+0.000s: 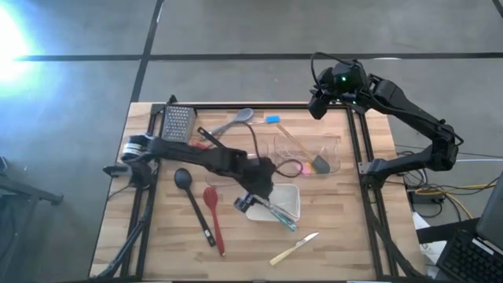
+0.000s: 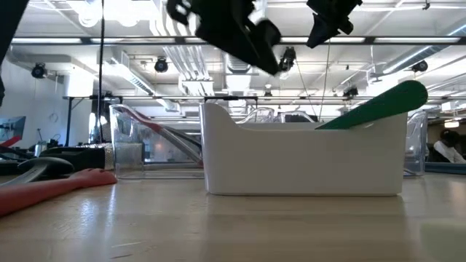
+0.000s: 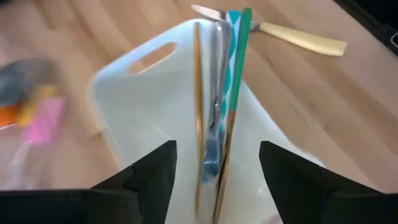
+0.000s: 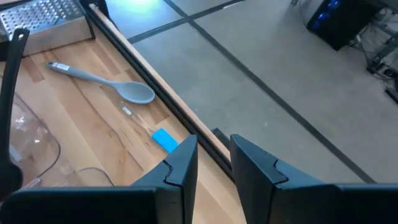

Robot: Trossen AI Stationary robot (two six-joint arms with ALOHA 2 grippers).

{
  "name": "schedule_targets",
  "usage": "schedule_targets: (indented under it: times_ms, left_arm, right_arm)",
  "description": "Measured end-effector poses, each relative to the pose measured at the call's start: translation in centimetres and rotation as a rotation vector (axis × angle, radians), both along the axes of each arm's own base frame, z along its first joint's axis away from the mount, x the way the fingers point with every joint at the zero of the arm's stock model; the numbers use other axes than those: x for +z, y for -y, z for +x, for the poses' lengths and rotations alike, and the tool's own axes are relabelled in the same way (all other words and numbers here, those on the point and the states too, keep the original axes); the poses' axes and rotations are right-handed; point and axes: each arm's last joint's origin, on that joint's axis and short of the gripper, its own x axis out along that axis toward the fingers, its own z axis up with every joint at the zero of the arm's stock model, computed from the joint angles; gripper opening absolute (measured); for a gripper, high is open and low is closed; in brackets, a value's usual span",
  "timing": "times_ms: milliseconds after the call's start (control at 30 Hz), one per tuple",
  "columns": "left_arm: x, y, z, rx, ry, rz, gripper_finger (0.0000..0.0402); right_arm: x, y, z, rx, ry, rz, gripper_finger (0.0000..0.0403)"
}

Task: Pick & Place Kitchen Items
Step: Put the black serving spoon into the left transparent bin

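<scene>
we are holding the left gripper (image 3: 214, 171) over the white tray (image 3: 134, 93), its fingers (image 3: 146, 177) spread apart and grasping nothing. the tongs (image 3: 217, 93), green and teal with metal arms, are lying in the tray directly between and beyond the fingers, their far end poking over the rim toward the yellow-handled knife (image 3: 298, 38). the high view is showing what the wrist view is not: the black ladle (image 1: 192, 200) and red spoon (image 1: 214, 216) lying to the tray's left, the grey spoon (image 1: 233, 120) near the far edge. we are parking the right gripper (image 4: 213, 165) over the far right corner of the table (image 1: 346, 228), fingers close together with a narrow gap, empty. the low view is showing the tongs' green tip (image 2: 378, 105) leaning out over the tray wall.
</scene>
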Motion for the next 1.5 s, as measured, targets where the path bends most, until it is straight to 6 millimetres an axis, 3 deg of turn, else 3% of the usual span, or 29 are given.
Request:
schedule_targets:
  times_ms: [233, 533, 767, 967, 1233, 1500]
  left_arm:
    - [5.3, -1.0, -4.4, 0.120, 0.036, 0.092, 0.0233]
    - [6.5, -2.3, -11.4, 0.317, -0.057, 0.156, 0.0233]
    - [5.5, -2.9, -16.5, 0.517, -0.102, 0.120, 0.0233]
    - [3.2, -3.3, -19.3, 0.536, -0.122, 0.155, 0.0233]
    - [-1.7, -3.4, -21.6, 0.491, -0.330, 0.232, 0.0233]
    - [-4.7, -3.3, -22.2, 0.511, -0.423, 0.175, 0.0233]
  right_arm:
    - [-0.1, -0.1, -0.1, -0.013, -0.001, 0.022, 0.0099]
    - [-0.3, -0.1, -0.2, 0.006, -0.035, 0.015, 0.0097]
    - [-0.3, -0.1, -0.2, 0.031, -0.059, -0.007, 0.0085]
    - [-0.2, -0.1, -0.2, 0.034, -0.061, -0.012, 0.0088]
    - [-0.2, -0.1, -0.2, 0.016, -0.043, 0.000, 0.0095]
    - [-0.2, -0.1, -0.1, -0.002, -0.023, 0.013, 0.0089]
